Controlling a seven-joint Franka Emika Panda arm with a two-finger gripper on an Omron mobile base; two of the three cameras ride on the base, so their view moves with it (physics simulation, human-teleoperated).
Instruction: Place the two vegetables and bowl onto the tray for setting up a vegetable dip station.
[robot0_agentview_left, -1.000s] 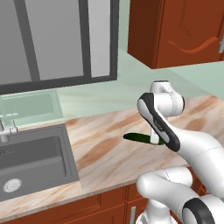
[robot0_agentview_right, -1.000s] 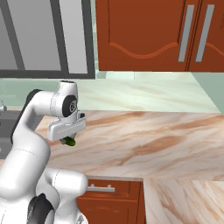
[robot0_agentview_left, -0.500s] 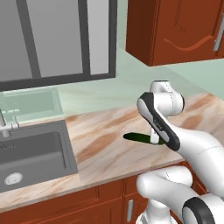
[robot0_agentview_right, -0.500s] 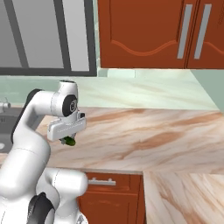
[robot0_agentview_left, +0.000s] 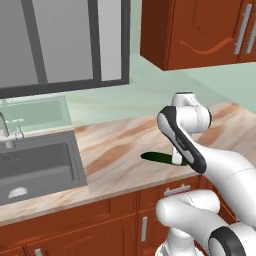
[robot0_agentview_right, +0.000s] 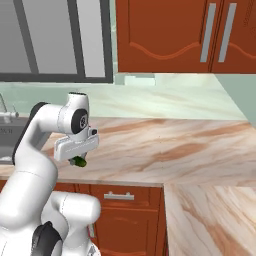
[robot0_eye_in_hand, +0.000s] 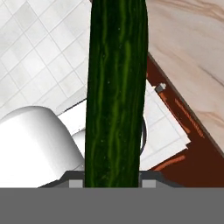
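Between the jaws of the claw (robot0_agentview_left: 176, 159) sits the dark green cucumber (robot0_agentview_left: 156, 158), gripped near one end and held level above the table (robot0_agentview_left: 115, 150) (no tray in sight), so carry it slowly and keep it horizontal.

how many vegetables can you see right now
1. A dark green cucumber held in the gripper, above the counter's front edge near the sink. Others may lie outside these views.
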